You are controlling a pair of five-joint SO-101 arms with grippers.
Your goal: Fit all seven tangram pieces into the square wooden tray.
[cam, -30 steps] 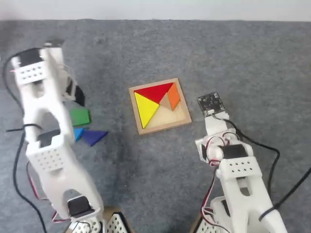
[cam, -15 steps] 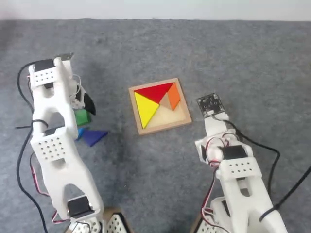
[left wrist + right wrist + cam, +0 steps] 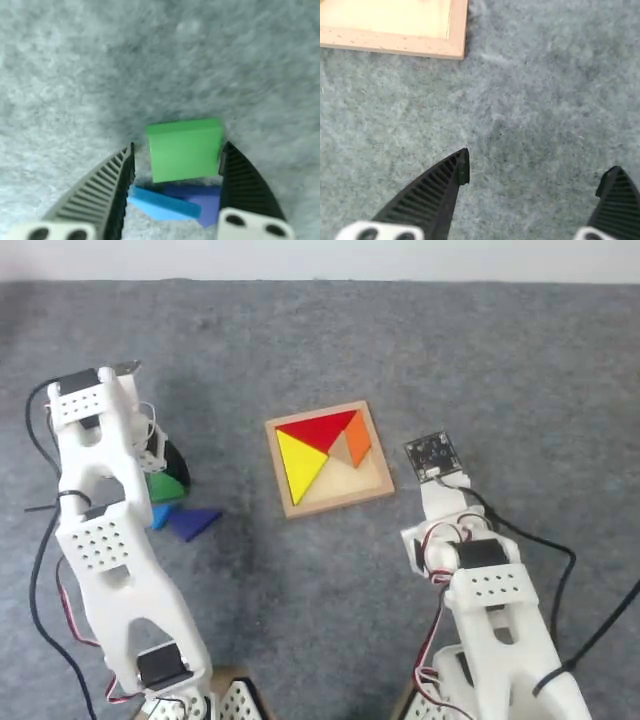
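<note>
hazard: the green square (image 3: 184,149) lies hard against the light blue piece (image 3: 160,202) and the dark blue triangle (image 3: 207,200); whether it overlaps them cannot be told. if the jaws close off-centre or too low, a tip is likely to catch a blue piece and drag it along, or the square may twist out of the grip. a square held skewed would probably foul the pieces already seated when lowered into the tray (image 3: 285,502), where the red triangle (image 3: 315,430), yellow triangle (image 3: 298,462) and orange piece (image 3: 358,432) occupy the far and left portions and bare wood shows at the near right. the tray sits well apart from the loose pieces, so a weak grip risks a drop on the table (image 3: 450,350) during transfer. left jaws: open roughly to the width of the square, one tip on either side of it, close to its edges; nothing is gripped, and contact with the edges cannot be confirmed. right jaws: spread wide, empty, over bare table just beside the tray's edge.
</note>
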